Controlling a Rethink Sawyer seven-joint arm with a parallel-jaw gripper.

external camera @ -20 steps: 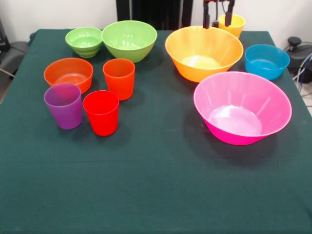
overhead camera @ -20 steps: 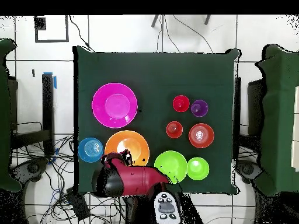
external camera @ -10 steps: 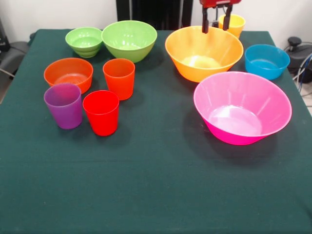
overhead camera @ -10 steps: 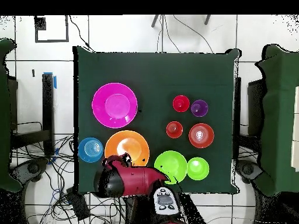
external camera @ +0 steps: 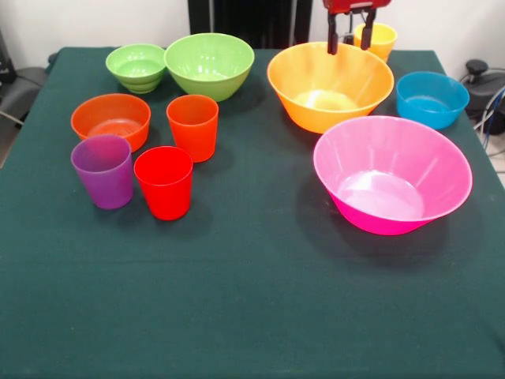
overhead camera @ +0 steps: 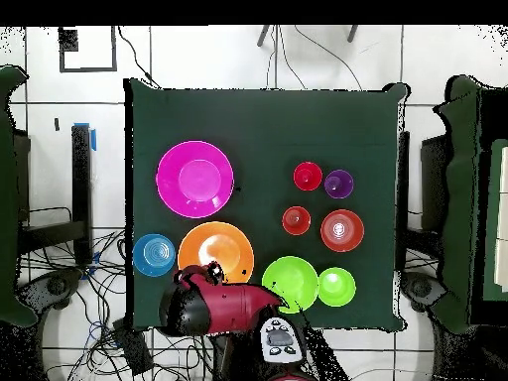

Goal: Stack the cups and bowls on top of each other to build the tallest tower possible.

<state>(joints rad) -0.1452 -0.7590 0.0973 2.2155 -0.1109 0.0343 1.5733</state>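
My gripper point(external camera: 350, 39) hangs open over the far rim of the large yellow-orange bowl point(external camera: 330, 85), just in front of the yellow cup point(external camera: 381, 37). Nothing is between its fingers. The pink bowl point(external camera: 392, 174) and blue bowl point(external camera: 432, 99) stand to the right. On the left are the small green bowl point(external camera: 136, 66), the light green bowl point(external camera: 209, 65), the small orange bowl point(external camera: 110, 120), and the orange cup point(external camera: 192, 126), red cup point(external camera: 164, 181) and purple cup point(external camera: 103, 170). Every piece stands singly on the cloth; no tower shows. In the overhead view the arm point(overhead camera: 213, 306) covers the yellow cup.
The dark green cloth point(external camera: 252, 300) covers the whole table. Cables point(external camera: 491, 103) lie off the table's right side. In the overhead view the pink bowl point(overhead camera: 195, 179) and the yellow-orange bowl point(overhead camera: 215, 251) sit close together.
The gripper has come down a little toward the yellow-orange bowl's far rim over the last second. The cups and bowls have not moved.
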